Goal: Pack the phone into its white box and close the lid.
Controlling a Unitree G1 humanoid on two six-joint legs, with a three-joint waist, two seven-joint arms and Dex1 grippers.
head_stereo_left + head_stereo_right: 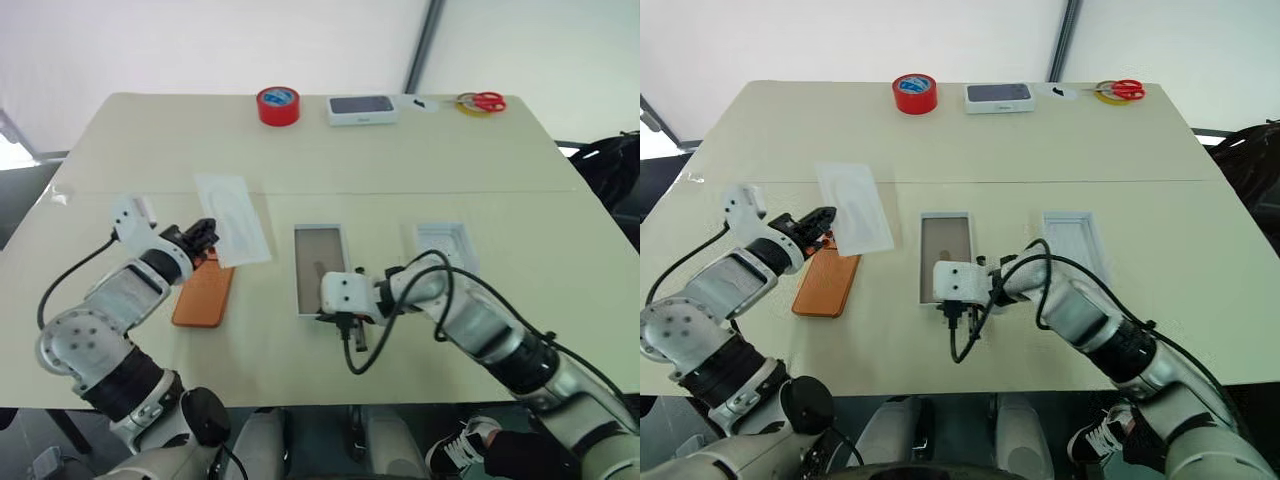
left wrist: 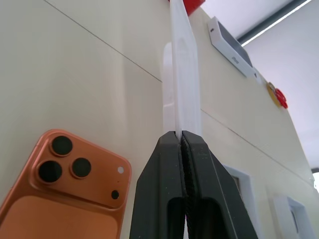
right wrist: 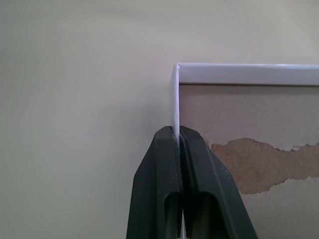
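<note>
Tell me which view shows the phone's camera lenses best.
The left wrist view: the phone lies back-up close by, all three lenses distinct beside the left gripper, which pinches a white insert. Both eye views show only a small orange slab.

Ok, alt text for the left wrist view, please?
The left tool is shut on the edge of a thin white insert, held above a beige table. An orange phone lies camera-side up beside it.
</note>
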